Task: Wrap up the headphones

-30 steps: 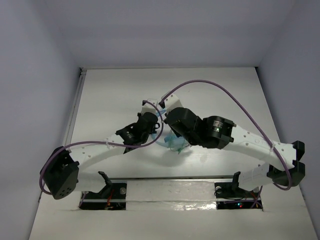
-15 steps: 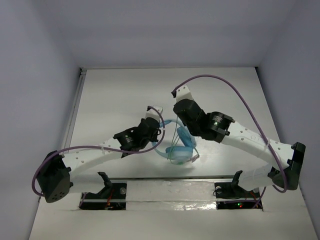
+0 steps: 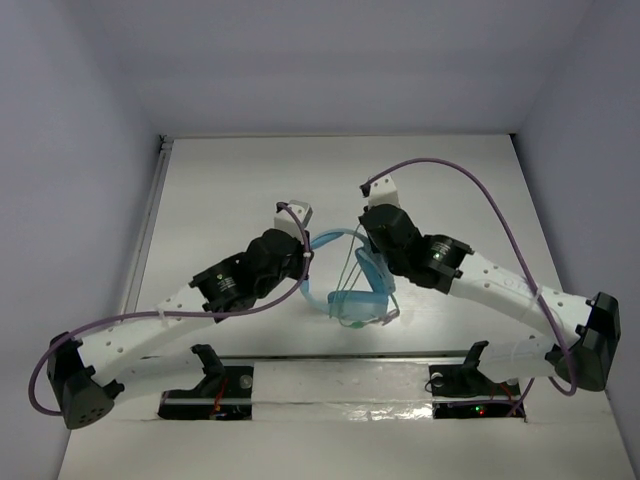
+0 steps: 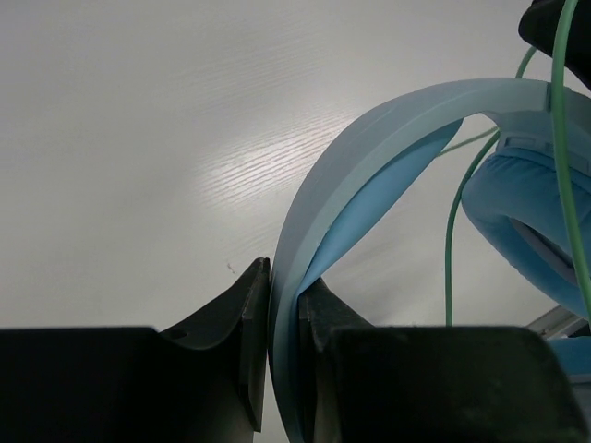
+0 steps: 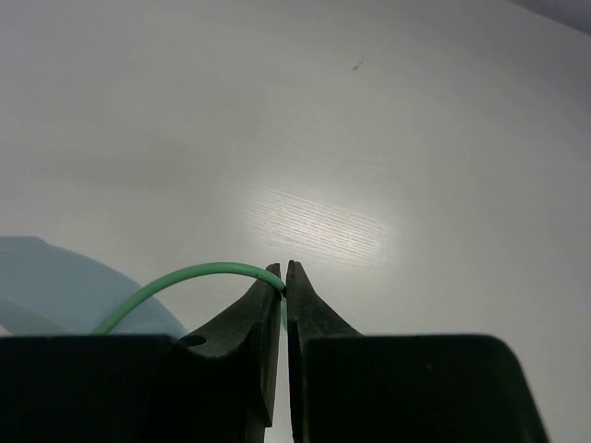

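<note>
Down at the left gripper (image 4: 283, 277), black jaws clamped flat on the thin edge of the smooth, arched light-blue headband (image 4: 369, 129), with a padded earcup (image 4: 517, 212) just right of it. Over at the right gripper (image 5: 284, 277), tips nipped together on the thin pale-green cable (image 5: 185, 275), bowing off leftward. Between the two arms, headphones (image 3: 355, 303) toward the near side of the matte white wood-grain table (image 3: 220, 180).
</note>
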